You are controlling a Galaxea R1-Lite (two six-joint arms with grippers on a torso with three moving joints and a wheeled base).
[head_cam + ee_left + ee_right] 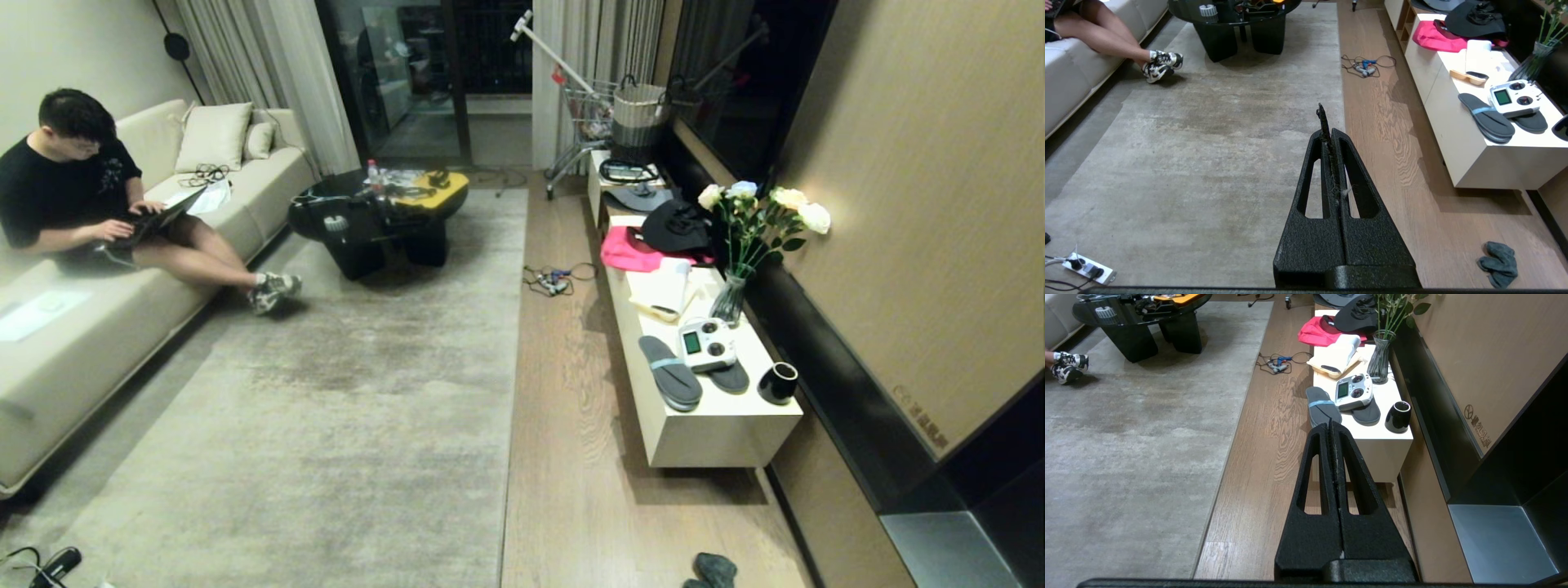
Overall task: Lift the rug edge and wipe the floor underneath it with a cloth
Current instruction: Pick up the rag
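Note:
The large pale grey rug lies flat, and its straight rug edge runs along the wood-plank floor. The cloth, a small dark grey-blue rag, lies crumpled on the floor near the close end of the cabinet. Neither arm shows in the head view. My left gripper hangs shut above the rug edge, with a thin frayed black strip poking out between its fingers. My right gripper is shut and empty, above the floor in front of the cabinet. Both are well clear of the cloth.
A low white cabinet on the right carries slippers, a controller, a black cup and a vase. Loose cables lie on the floor. A black coffee table stands on the rug. A person sits on the sofa. A power strip lies near left.

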